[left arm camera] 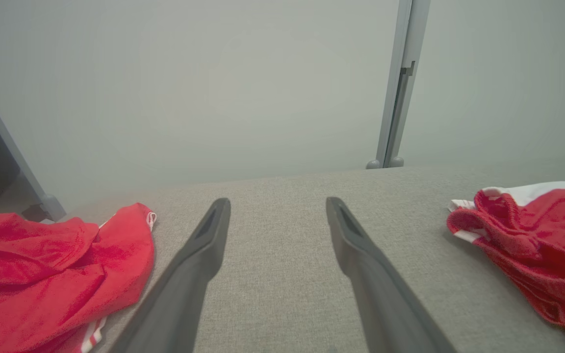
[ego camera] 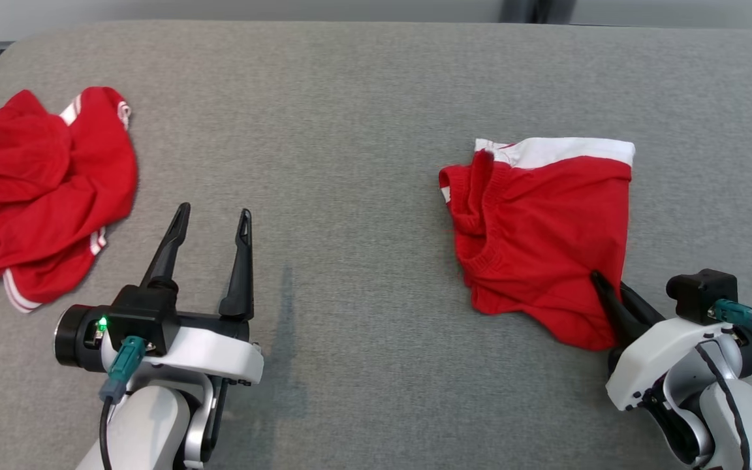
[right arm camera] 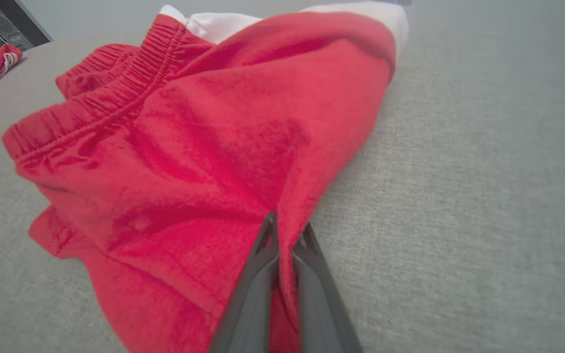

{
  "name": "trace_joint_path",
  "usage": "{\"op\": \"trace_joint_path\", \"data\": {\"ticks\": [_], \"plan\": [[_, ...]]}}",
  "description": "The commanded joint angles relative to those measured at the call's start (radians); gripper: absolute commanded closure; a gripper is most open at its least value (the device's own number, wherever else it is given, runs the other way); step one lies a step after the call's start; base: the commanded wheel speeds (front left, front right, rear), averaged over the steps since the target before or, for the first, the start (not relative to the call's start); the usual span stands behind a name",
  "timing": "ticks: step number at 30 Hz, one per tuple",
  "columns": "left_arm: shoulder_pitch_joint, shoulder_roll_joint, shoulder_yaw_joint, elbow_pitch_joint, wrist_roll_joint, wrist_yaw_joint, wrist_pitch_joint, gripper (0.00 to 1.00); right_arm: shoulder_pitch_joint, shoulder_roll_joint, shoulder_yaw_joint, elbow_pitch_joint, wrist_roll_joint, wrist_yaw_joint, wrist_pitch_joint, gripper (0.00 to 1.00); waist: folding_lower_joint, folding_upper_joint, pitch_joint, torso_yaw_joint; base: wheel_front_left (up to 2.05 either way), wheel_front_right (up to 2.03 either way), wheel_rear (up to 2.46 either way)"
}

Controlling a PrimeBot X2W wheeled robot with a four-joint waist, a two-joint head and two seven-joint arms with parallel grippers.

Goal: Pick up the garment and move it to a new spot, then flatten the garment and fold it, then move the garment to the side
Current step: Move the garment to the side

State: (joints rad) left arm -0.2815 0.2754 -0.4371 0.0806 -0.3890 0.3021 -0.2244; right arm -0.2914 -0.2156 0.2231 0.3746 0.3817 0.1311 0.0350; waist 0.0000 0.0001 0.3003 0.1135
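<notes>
Pinching the near corner of the folded red garment (ego camera: 546,222), the right gripper (ego camera: 610,284) has its jaws clamped together on a ridge of cloth. The right wrist view shows that ridge squeezed between the dark fingers. The garment lies on the right half of the grey padded surface (ego camera: 363,130), white band at its far edge and elastic waistband toward the middle. The left gripper (ego camera: 214,212) hovers over bare surface with jaws wide apart, holding nothing, near a crumpled red garment (ego camera: 30,189) at the far left.

The step in hand looks like moving the folded piece aside. A low, slow drag should keep the layers stacked, whereas a high lift from one corner would likely let the fold spill open. How many layers the pinch has caught cannot be told.
</notes>
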Motion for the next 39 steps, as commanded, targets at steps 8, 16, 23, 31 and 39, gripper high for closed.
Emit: {"op": "trace_joint_path", "data": {"ticks": [8, 16, 23, 31, 39], "plan": [[-0.018, 0.042, 0.015, -0.034, 0.014, 0.021, 0.021, 0.0, -0.022, -0.112, 0.081, -0.058, -0.04, -0.001, 0.025, 1.0, 0.0, -0.0001, 0.026, -0.161, 0.0, 0.0, 0.0], [-0.09, 0.088, 0.002, -0.089, 0.06, 0.02, 0.078, 0.0, -0.164, -0.23, 0.168, -0.043, -0.034, -0.001, 0.01, 1.0, 0.0, -0.0001, 0.133, -0.323, 0.0, 0.0, 0.0], [-0.181, 0.097, -0.031, -0.111, 0.096, -0.003, 0.118, 0.0, -0.315, -0.325, 0.16, 0.109, -0.01, -0.001, -0.082, 1.0, 0.0, -0.0001, 0.231, -0.392, 0.0, 0.0, 0.0], [-0.236, 0.099, -0.053, -0.116, 0.122, -0.01, 0.133, 0.0, -0.436, -0.385, 0.133, 0.31, 0.027, -0.001, -0.183, 1.0, 0.0, -0.0001, 0.295, -0.415, 0.0, 0.0, 0.0], [-0.27, 0.107, -0.065, -0.112, 0.134, -0.018, 0.145, 0.0, -0.539, -0.368, 0.14, 0.506, 0.089, -0.001, -0.255, 0.66, 0.0, -0.0001, 0.337, -0.419, 0.0, 0.0, 0.0]]}}
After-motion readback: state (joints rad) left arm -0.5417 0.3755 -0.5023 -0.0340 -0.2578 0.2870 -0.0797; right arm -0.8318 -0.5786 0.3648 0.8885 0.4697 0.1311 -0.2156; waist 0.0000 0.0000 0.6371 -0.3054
